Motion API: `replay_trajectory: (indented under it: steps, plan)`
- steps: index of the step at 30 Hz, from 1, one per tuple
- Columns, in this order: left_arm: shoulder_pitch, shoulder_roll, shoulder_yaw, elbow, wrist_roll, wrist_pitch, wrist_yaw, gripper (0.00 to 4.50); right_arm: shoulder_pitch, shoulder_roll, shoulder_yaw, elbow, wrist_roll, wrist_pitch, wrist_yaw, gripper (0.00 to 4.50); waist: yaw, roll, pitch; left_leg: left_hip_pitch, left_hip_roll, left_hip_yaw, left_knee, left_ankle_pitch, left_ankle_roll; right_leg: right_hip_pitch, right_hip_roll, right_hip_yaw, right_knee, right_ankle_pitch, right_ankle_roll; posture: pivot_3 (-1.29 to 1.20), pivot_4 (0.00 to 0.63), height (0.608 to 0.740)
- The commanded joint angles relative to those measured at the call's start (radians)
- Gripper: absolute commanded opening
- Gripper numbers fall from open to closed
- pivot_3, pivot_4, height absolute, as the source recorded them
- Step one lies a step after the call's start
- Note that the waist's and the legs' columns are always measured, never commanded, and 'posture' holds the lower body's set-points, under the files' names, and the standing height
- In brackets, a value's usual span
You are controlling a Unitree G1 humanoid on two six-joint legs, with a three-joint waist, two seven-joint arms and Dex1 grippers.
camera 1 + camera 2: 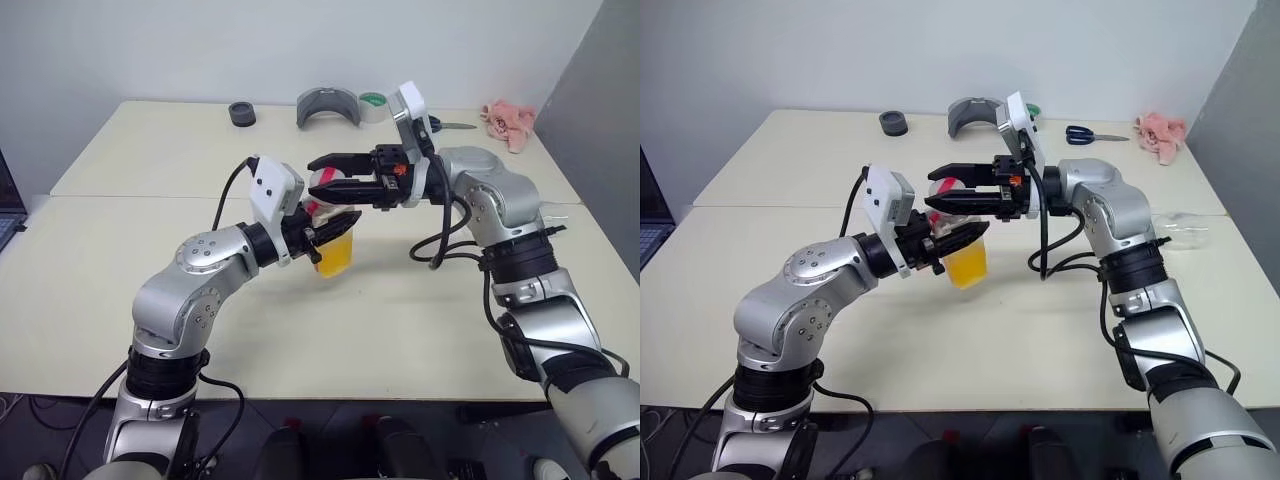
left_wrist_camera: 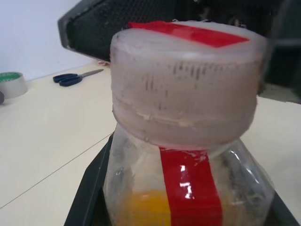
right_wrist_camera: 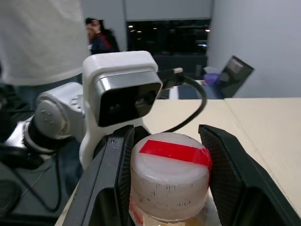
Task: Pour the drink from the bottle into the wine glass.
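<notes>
Your left gripper (image 1: 330, 238) is clamped round the small clear plastic bottle (image 1: 333, 250) of orange drink (image 1: 967, 265), holding it upright above the cream table (image 1: 420, 320) so the cap can come off. Your right gripper (image 3: 164, 181) points sideways, its fingers straddling the white, red-taped cap (image 3: 169, 176), now pinching it.

Head stereo pair looking down over table (image 1: 120, 300), both wrist cameras close on bottle (image 2: 188, 155) cap (image 3: 169, 176)
</notes>
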Motion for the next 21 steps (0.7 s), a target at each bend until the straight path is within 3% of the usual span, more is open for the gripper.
replay_trajectory:
  steps: [1, 7, 15, 18, 21]
  plan:
    - [-0.002, 0.001, 0.027, -0.06, -0.034, -0.002, 0.007, 1.84, -0.052, 0.034, 0.022, 0.041, -0.028, -0.056, 0.086, 1.86, 0.0, 0.0, 0.0, 0.0, 0.0, 0.0, 0.0, 0.0, 0.0, 0.0, 0.0, 0.0, 0.0, 0.0, 0.0, 0.0, 0.15, 0.74]
    - [0.011, 0.001, 0.031, -0.075, -0.038, 0.002, 0.013, 1.84, -0.064, 0.051, 0.024, 0.101, -0.077, -0.1, 0.127, 1.86, 0.003, 0.0, 0.0, 0.0, 0.0, 0.0, 0.0, 0.0, 0.0, 0.0, -0.001, 0.0, 0.0, 0.0, 0.0, 0.0, 0.15, 0.74]
    - [0.01, 0.003, 0.03, -0.06, -0.038, -0.002, 0.015, 1.84, -0.057, -0.014, -0.012, 0.108, -0.087, -0.031, 0.11, 4.4, 0.003, 0.0, 0.0, 0.0, 0.0, 0.0, 0.0, 0.0, 0.0, 0.0, -0.001, 0.0, 0.0, 0.0, 0.0, 0.0, 0.15, 0.74]
    - [0.005, -0.007, 0.025, -0.045, -0.032, -0.008, 0.02, 1.84, 0.017, -0.068, -0.04, -0.035, -0.041, 0.088, 0.06, 4.45, 0.004, 0.0, 0.0, 0.0, 0.0, 0.0, 0.0, 0.0, 0.0, 0.0, -0.002, 0.0, 0.0, 0.0, 0.0, 0.0, 0.15, 0.74]
    - [0.0, -0.018, 0.022, -0.03, -0.026, -0.016, 0.025, 1.84, 0.153, -0.096, -0.099, -0.316, 0.027, 0.241, -0.097, 4.45, 0.006, 0.0, 0.0, -0.001, 0.0, -0.001, 0.0, 0.0, 0.0, 0.0, -0.002, -0.001, 0.0, 0.0, 0.0, 0.0, 0.15, 0.74]
